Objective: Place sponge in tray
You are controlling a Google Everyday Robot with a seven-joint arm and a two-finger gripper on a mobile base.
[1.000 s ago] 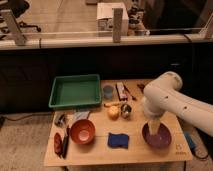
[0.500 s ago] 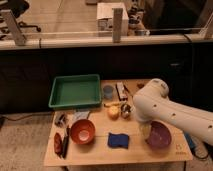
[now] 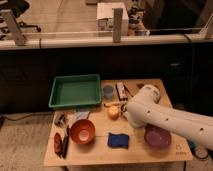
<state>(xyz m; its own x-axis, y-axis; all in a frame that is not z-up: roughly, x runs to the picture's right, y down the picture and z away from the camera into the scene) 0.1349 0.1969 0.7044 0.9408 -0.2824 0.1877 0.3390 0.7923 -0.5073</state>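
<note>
The dark-blue sponge (image 3: 118,140) lies flat on the wooden table near its front edge, between the orange bowl and the purple bowl. The green tray (image 3: 76,91) stands at the table's back left and holds nothing. My white arm reaches in from the lower right. Its gripper (image 3: 128,120) is at the arm's left end, just above and to the right of the sponge and mostly hidden by the arm. Nothing shows in its grasp.
An orange bowl (image 3: 82,131) stands left of the sponge and a purple bowl (image 3: 157,136) right of it, under the arm. A light-blue cup (image 3: 108,91), a dark flat item (image 3: 121,91) and a yellow object (image 3: 114,111) lie mid-table. Utensils (image 3: 60,141) lie at the front left.
My arm has swung leftward from over the purple bowl toward the middle of the table, closer to the sponge. The sponge and the tray have not moved.
</note>
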